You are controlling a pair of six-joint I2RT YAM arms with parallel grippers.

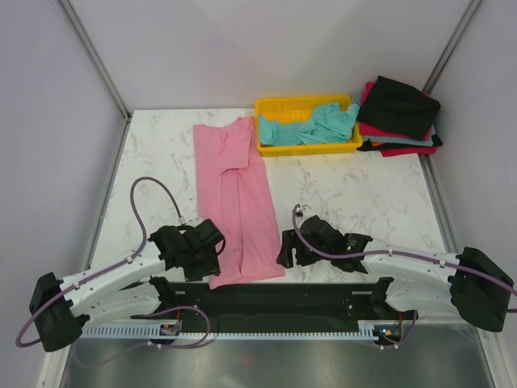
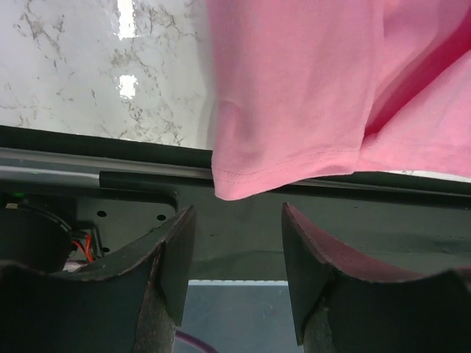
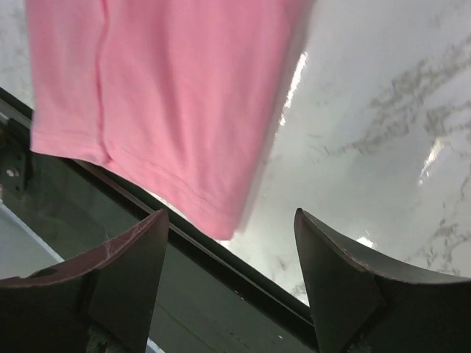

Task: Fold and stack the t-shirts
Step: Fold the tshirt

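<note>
**Desk:** What does the overhead show?

**Photographer:** The pink t-shirt (image 1: pixel 237 202), folded into a long strip, lies on the marble table (image 1: pixel 355 194) between the two arms. The left gripper (image 1: pixel 216 246) sits just beside the strip's near left corner, and the right gripper (image 1: pixel 284 250) just beside its near right corner. Well beyond the right gripper, the teal t-shirt (image 1: pixel 311 128) is crumpled in a yellow tray (image 1: pixel 303 103). To the right of that, the black t-shirt (image 1: pixel 400 105) tops a pile with the red t-shirt (image 1: pixel 404 150) under it.

**Desk:** And the left wrist camera?

**Photographer:** The jaws stand apart with nothing between them. The pink hem corner hangs just ahead of the gap, drooping over the black frame (image 2: pixel 110 202) at the table's near edge. It's not touching either finger.

**Desk:** Right wrist?

**Photographer:** Jaws spread wide, holding nothing. The pink shirt's stitched corner lies ahead and left of the gap, just short of the table edge. Bare marble lies ahead and to the right.
</note>
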